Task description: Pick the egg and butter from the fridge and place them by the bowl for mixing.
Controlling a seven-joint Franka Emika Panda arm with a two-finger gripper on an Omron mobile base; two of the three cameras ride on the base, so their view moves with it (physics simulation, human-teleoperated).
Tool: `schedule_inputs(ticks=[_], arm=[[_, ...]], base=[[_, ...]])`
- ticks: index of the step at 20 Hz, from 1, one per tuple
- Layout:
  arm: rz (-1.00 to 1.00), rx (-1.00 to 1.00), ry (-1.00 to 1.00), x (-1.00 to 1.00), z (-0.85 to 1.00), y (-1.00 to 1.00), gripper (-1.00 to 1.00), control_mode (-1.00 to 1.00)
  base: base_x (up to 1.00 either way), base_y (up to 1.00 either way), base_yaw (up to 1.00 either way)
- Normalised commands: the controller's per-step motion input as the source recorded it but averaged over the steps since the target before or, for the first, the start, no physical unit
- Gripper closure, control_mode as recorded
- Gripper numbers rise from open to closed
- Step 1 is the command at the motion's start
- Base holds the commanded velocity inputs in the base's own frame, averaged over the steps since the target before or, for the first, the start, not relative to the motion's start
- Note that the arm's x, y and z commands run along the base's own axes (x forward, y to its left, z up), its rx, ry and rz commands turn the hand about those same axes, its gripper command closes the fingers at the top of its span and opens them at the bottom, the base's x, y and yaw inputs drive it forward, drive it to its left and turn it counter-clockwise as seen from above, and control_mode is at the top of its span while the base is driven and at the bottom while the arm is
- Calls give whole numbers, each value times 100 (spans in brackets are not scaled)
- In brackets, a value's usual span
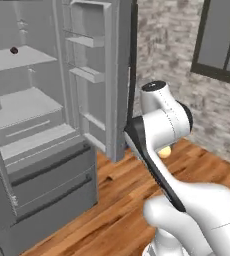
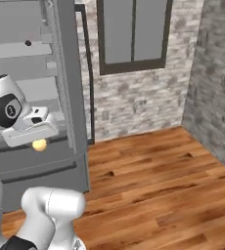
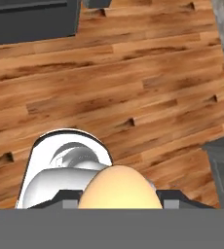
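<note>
My gripper (image 2: pixel 39 140) points down over the wooden floor, just outside the open fridge (image 1: pixel 32 107), and is shut on the egg (image 3: pixel 118 187). The egg is a smooth yellow-orange ovoid; it peeks out behind my forearm (image 1: pixel 164 151) and hangs under the hand (image 2: pixel 39 144). In the hand view it sits between the two dark fingertips (image 3: pixel 69 195), with floor planks below. The fridge's pale grey shelves and two wide bottom drawers (image 1: pixel 52 180) stand to my left. The butter and the bowl are out of view.
A small dark red-brown ball (image 1: pixel 14 50) lies on an upper fridge shelf. The open right fridge door (image 1: pixel 94 75) with racks stands close beside my arm. Brick walls (image 2: pixel 134 105) and a dark-framed window (image 2: pixel 132 34) bound the wooden floor (image 2: pixel 158 185) to the right.
</note>
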Motion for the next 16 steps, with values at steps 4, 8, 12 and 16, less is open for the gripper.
schedule_inputs(ticks=[4,8,12,16], arm=[[0,0,0,0,0,0,100,100],[0,0,0,0,0,0,100,100],[0,0,0,0,0,0,100,100],[0,0,0,0,0,0,100,100]], base=[[0,8,-95],[0,8,-97],[0,8,-97],[0,8,-97]])
